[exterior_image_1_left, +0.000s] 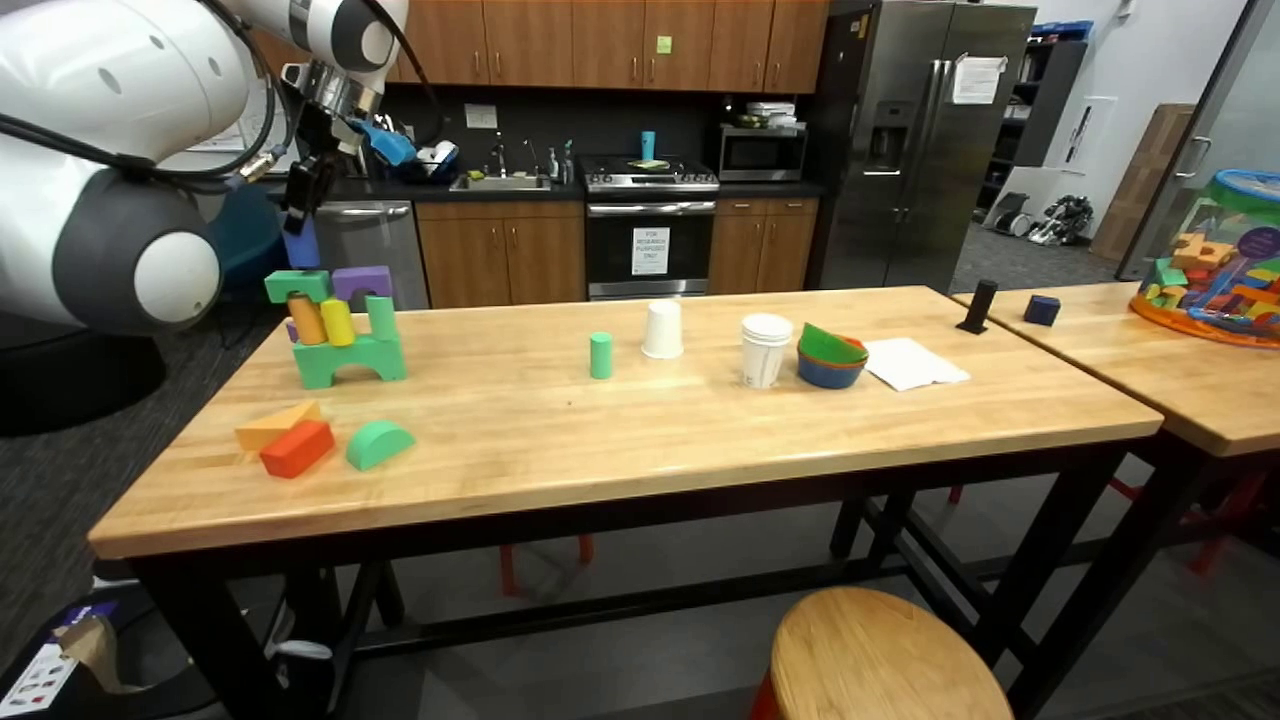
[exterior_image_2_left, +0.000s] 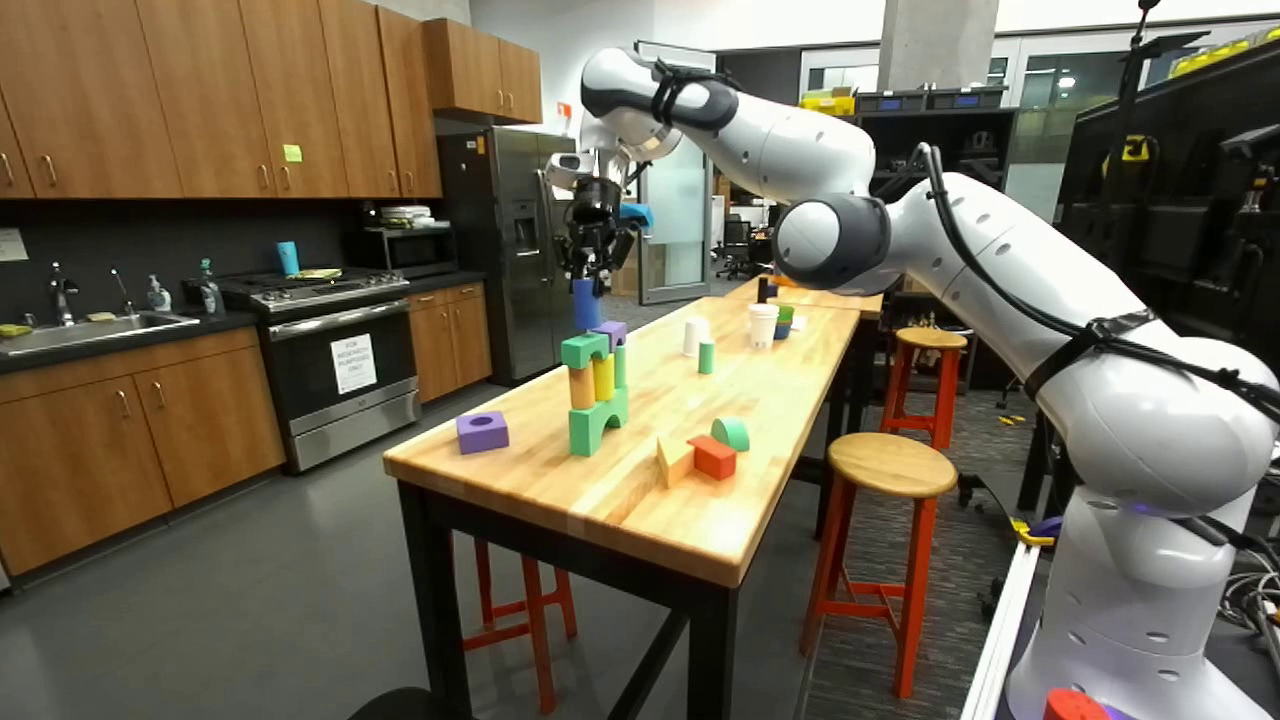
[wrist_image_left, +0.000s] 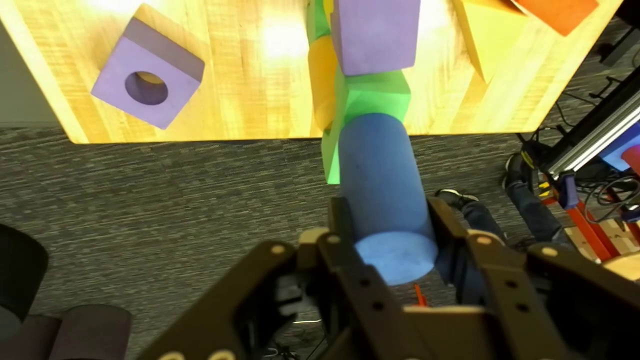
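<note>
My gripper (wrist_image_left: 387, 215) is shut on an upright blue cylinder (wrist_image_left: 382, 175), one finger on each side of it. In both exterior views the blue cylinder (exterior_image_1_left: 300, 246) (exterior_image_2_left: 587, 304) stands over the green bridge block (exterior_image_1_left: 297, 286) (exterior_image_2_left: 583, 349) at the top of a block tower. Its lower end meets that block or hangs just above it; I cannot tell which. Beside the green block sits a purple bridge block (exterior_image_1_left: 362, 282). Under them are an orange cylinder (exterior_image_1_left: 307, 319), a yellow cylinder (exterior_image_1_left: 338, 321) and a green upright block (exterior_image_1_left: 381, 319), all on a large green arch (exterior_image_1_left: 350, 358).
A purple block with a hole (exterior_image_2_left: 482, 432) lies near the table's end. On the tower's other side are an orange triangle (exterior_image_2_left: 674, 461), a red block (exterior_image_2_left: 713, 457) and a green half-round (exterior_image_2_left: 731, 433). Farther along stand a green cylinder (exterior_image_1_left: 600, 356), white cups (exterior_image_1_left: 662, 330) and bowls (exterior_image_1_left: 830, 358).
</note>
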